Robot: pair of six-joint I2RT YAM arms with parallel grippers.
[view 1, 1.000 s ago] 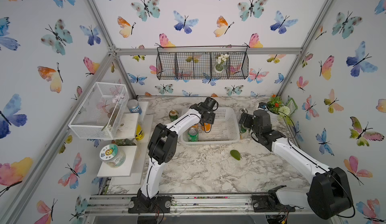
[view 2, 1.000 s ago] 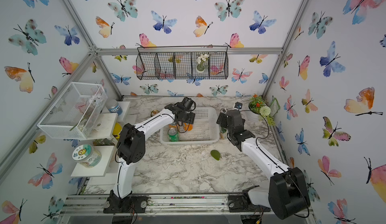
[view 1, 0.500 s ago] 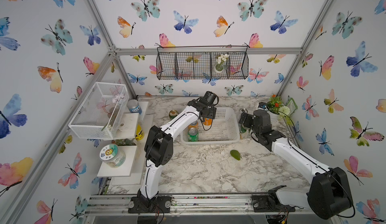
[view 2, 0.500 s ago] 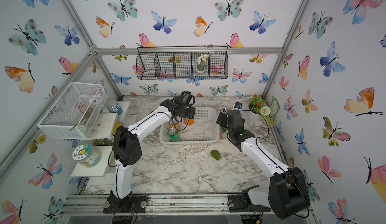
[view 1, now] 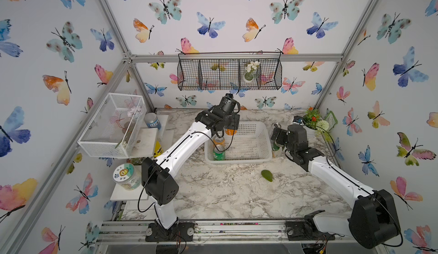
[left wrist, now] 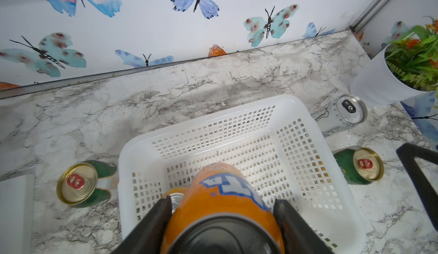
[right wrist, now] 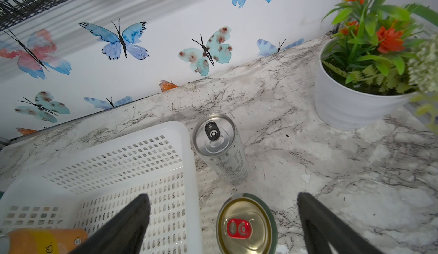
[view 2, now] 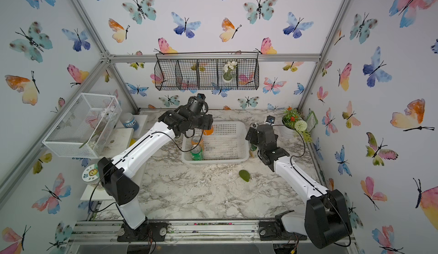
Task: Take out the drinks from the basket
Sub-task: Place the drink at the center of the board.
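Orange can, top views: held orange can [view 1: 230, 132] is pinched in the left gripper [view 1: 227, 129] and hangs tilted over the basket [view 1: 262, 128], clear of its floor. Reads as mid-lift.
Basket, top views: second orange can [view 2: 197, 139] and bright green can [view 2: 197, 153] stand upright inside, just below the left gripper, toward its arm base.
Right gripper, top views: right gripper [view 1: 276, 143] is outside the basket with jaws spread. A dark green can [view 1: 275, 148] is directly under it, silver can [view 1: 276, 125] just past its tips.
Left wrist, grip: fingers [left wrist: 154, 226] clamp both sides of the held orange can [left wrist: 222, 193]. The can's axis runs along the fingers, hence the tilt.
Left wrist, surroundings: basket [left wrist: 312, 132] is right beneath the gripper. The other dark green can [left wrist: 78, 184] is on the table off to one side of the fingers, outside the basket wall.
Right wrist, grip: fingers [right wrist: 132, 219] are wide apart, nothing held. The dark green can [right wrist: 244, 226] stands upright between them, no contact visible. The silver can [right wrist: 218, 143] is ahead of the tips, beside the basket corner.
Status: my read is three out, one in hand, two left inside. Cans are parked close to the basket, probably to keep travel short.
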